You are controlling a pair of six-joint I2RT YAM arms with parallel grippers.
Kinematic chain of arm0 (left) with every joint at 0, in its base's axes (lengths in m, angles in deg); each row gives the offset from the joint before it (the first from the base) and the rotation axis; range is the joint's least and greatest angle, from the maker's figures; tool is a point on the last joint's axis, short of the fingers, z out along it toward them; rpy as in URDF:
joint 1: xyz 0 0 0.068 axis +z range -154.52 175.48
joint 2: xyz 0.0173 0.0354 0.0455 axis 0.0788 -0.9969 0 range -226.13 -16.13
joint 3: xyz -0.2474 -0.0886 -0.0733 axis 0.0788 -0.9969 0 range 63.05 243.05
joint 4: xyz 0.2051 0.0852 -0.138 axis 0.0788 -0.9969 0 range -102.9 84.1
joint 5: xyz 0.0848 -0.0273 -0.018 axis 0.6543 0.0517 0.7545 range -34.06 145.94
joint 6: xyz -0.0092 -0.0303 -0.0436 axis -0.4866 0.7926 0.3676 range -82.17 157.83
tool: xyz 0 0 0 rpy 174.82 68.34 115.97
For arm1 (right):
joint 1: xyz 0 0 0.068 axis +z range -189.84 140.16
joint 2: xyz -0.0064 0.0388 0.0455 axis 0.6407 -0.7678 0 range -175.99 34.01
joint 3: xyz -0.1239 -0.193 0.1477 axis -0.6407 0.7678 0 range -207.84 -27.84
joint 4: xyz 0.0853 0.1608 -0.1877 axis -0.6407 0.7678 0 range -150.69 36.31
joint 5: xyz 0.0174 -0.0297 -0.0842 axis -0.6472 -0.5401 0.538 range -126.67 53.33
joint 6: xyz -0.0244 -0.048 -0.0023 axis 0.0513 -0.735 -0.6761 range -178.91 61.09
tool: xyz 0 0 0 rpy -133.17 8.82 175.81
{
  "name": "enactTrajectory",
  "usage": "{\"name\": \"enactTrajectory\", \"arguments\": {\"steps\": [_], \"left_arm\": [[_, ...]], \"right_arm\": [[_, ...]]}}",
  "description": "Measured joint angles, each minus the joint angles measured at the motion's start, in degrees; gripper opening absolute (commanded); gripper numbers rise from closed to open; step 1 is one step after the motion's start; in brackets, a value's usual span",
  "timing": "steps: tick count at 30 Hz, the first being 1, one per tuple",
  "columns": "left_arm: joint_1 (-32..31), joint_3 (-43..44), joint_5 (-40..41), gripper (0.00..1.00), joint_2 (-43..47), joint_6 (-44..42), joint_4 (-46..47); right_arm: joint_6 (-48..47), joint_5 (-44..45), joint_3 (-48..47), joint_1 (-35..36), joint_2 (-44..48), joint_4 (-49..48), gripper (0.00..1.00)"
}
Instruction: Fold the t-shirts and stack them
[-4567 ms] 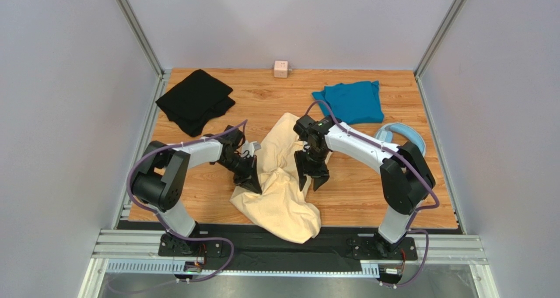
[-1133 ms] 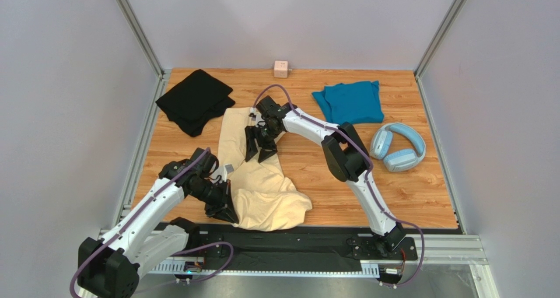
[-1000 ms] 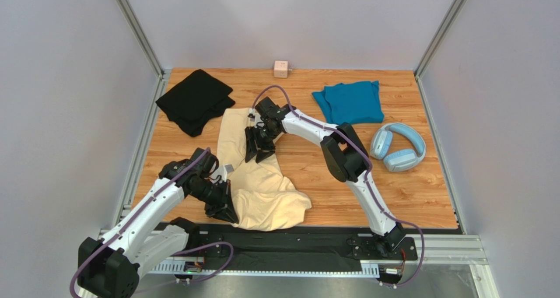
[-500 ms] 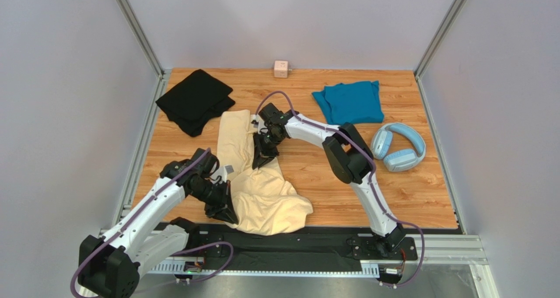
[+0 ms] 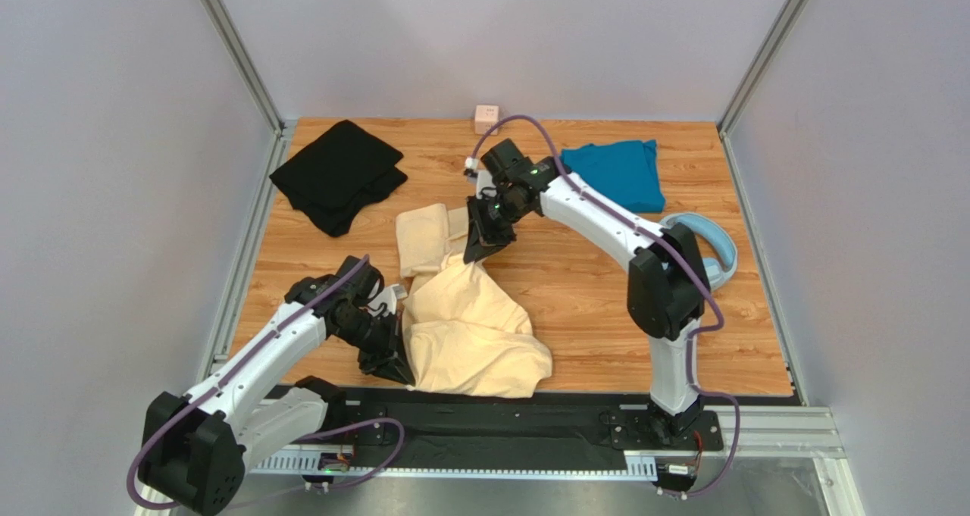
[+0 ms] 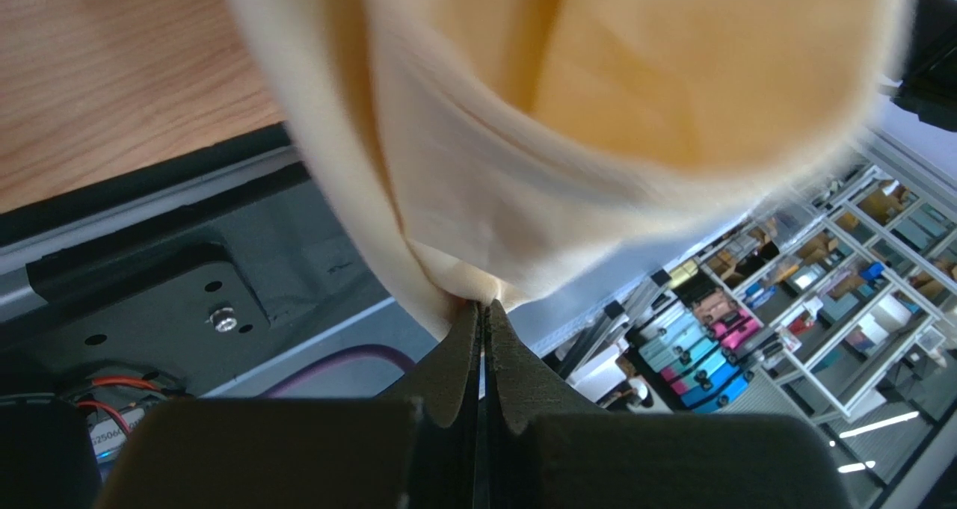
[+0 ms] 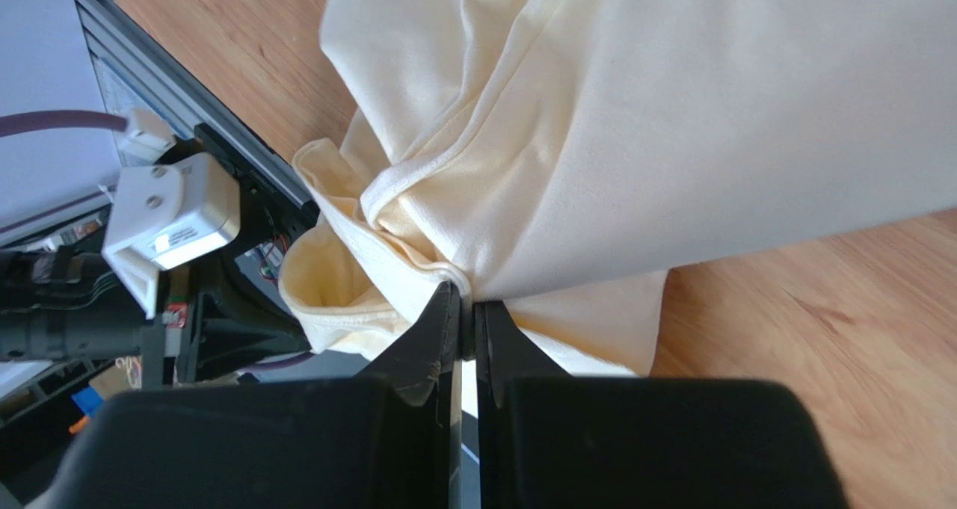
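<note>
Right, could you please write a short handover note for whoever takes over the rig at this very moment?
The left gripper is shut on the near edge of the cream shirt, low at the near side.
The right gripper is shut on the far part of the same shirt, holding it up near the middle.
The black shirt lies far left and looks folded. The teal shirt lies far right and looks roughly folded.
Done: the cream shirt is gripped at two points.
Left to do: spread and fold it, then stack all three shirts. None are stacked yet.
</note>
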Motion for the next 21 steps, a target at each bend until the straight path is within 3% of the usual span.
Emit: {"name": "enactTrajectory", "arguments": {"steps": [7,21], "left_arm": [[0.0,0.0,0.4,0.00,-2.9,-0.3,2.8],[0.0,4.4,6.8,0.00,-5.9,-1.0,1.1]], "right_arm": [[-2.0,2.1,0.1,-6.6,5.7,6.1,0.00],[-1.3,7.4,-4.6,-12.2,-0.1,12.5,0.00]]}}
